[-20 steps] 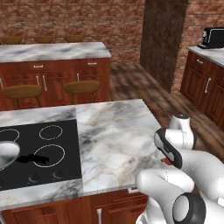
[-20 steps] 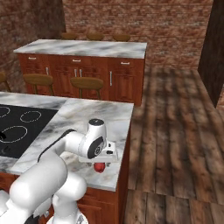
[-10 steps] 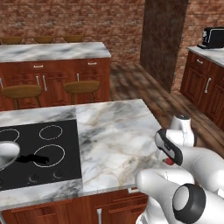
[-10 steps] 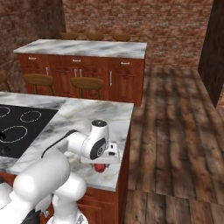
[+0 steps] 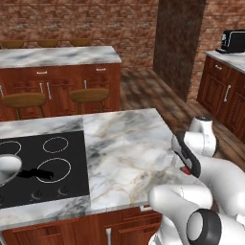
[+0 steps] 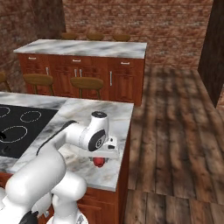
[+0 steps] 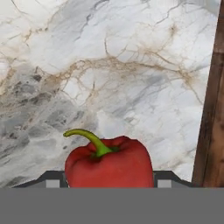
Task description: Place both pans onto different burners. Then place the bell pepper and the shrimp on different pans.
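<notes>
Gripper of the white arm hangs low over the near right corner of the marble island counter, right above the bell pepper. In the hand view, the red pepper with its curved green stem sits between the two finger tips, one showing just beside each flank; they press on its skin, so the jaws are closed around the pepper and grip it. From the right base view, the pepper shows as a small red shape under the hand, held just off the marble close to the counter's edge above the wood floor. In the left base view a sliver of red peeks out beside the arm's wrist.

Well apart from it, at the far left of the island, the black glass cooktop carries white ring burners. A silver-grey pan sits at the left edge of that view on the cooktop, and a long black handle lies across the nearest ring beside it. Wooden stools stand between the island and a second marble-topped cabinet run before a brick wall.
</notes>
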